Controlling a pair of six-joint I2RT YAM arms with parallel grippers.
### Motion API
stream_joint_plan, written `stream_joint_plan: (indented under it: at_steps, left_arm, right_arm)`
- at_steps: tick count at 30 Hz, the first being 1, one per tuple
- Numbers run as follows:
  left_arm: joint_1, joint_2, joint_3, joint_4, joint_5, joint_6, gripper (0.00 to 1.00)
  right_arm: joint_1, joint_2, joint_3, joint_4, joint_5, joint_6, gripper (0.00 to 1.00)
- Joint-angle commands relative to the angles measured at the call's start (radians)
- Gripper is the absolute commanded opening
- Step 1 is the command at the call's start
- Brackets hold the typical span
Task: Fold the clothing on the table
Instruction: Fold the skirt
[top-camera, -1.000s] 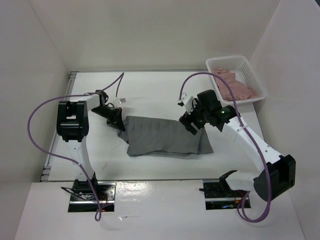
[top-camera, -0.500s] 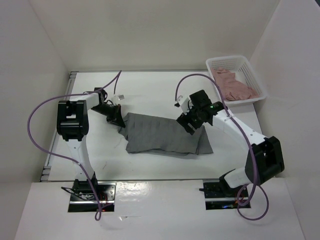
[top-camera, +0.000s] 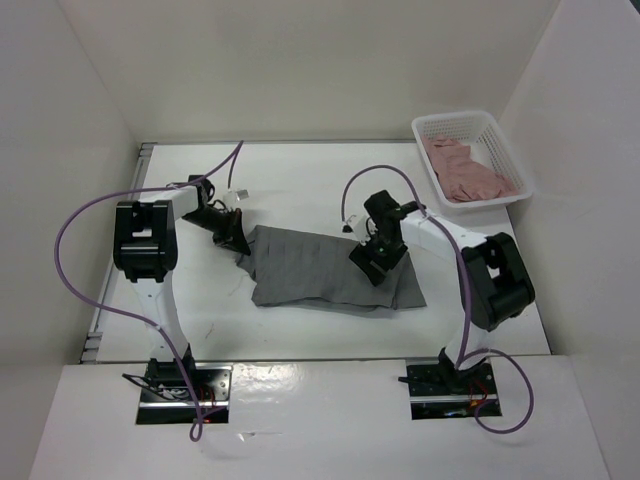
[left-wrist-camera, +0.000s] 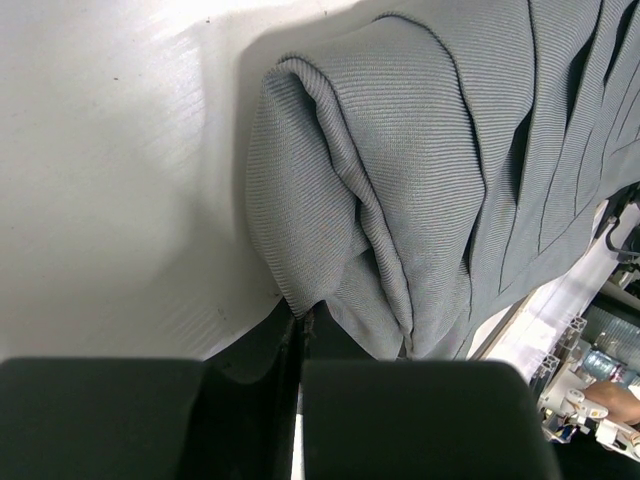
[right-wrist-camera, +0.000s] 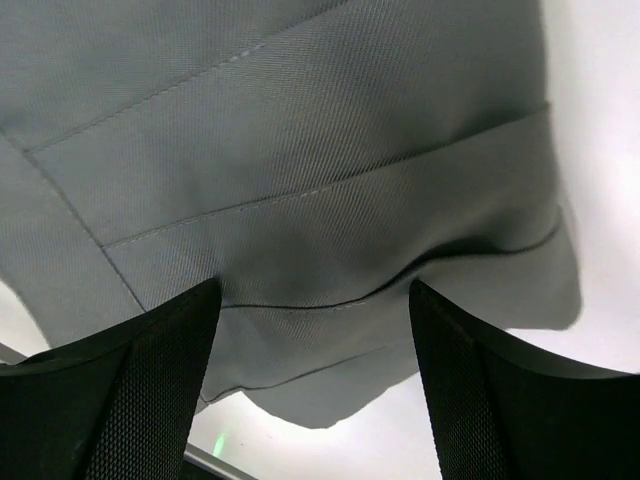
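This is a robotics lab test cell, not a home: a bare white table (top-camera: 300, 180) is boxed in by plain white walls (top-camera: 300, 70). Two black-and-white arms (top-camera: 150, 250) are bolted to metal plates (top-camera: 185, 392) at its near edge, and purple cables (top-camera: 62, 230) loop along them. The only household things are a grey skirt (top-camera: 310, 275) and a mesh basket (top-camera: 450, 117) of pink cloth (top-camera: 465, 172), and past the table edge the left wrist view catches what looks like metal framing (left-wrist-camera: 555, 345) and blurred clutter.
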Motion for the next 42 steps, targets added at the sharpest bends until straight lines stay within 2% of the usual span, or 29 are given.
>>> stream_joint_plan:
  at_steps: [1, 8, 15, 27, 33, 34, 35, 36, 38, 39, 42]
  left_arm:
    - [0.007, -0.018, -0.018, 0.013, -0.065, 0.048, 0.00]
    - [0.007, -0.018, -0.009, 0.004, -0.075, 0.048, 0.00]
    - [0.007, -0.027, 0.013, 0.004, -0.093, 0.048, 0.00]
    - [0.045, 0.019, 0.158, 0.004, -0.105, 0.017, 0.00]
    - [0.045, 0.083, 0.247, -0.007, -0.061, -0.001, 0.06]
    - [0.045, 0.083, 0.247, -0.007, -0.061, -0.010, 0.09]
    - [0.045, 0.083, 0.247, -0.016, -0.052, -0.010, 0.16]
    - [0.045, 0.092, 0.247, -0.016, -0.052, -0.010, 0.39]
    - [0.045, 0.092, 0.247, -0.031, -0.042, 0.011, 0.63]
    - [0.045, 0.083, 0.247, -0.045, -0.042, 0.011, 0.81]
    - [0.045, 0.025, 0.220, -0.045, -0.042, 0.022, 1.00]
  right_arm:
    - [-0.006, 0.045, 0.044, -0.037, -0.002, 0.012, 0.80]
    - [-0.006, 0.144, 0.133, 0.018, 0.018, 0.072, 0.85]
    - [-0.006, 0.258, 0.245, 0.049, 0.105, 0.135, 0.98]
    - [-0.036, 0.347, 0.383, 0.100, 0.145, 0.144, 0.98]
    - [-0.036, 0.396, 0.481, 0.080, 0.133, 0.153, 0.98]
    - [-0.036, 0.396, 0.491, 0.080, 0.121, 0.162, 0.98]
    - [-0.036, 0.396, 0.491, 0.071, 0.109, 0.162, 0.98]
    - [-0.036, 0.396, 0.501, 0.071, 0.108, 0.162, 0.98]
    - [-0.036, 0.396, 0.501, 0.071, 0.099, 0.162, 0.98]
    - [-0.036, 0.396, 0.501, 0.071, 0.099, 0.162, 0.98]
    - [-0.036, 0.375, 0.482, 0.071, 0.099, 0.162, 0.98]
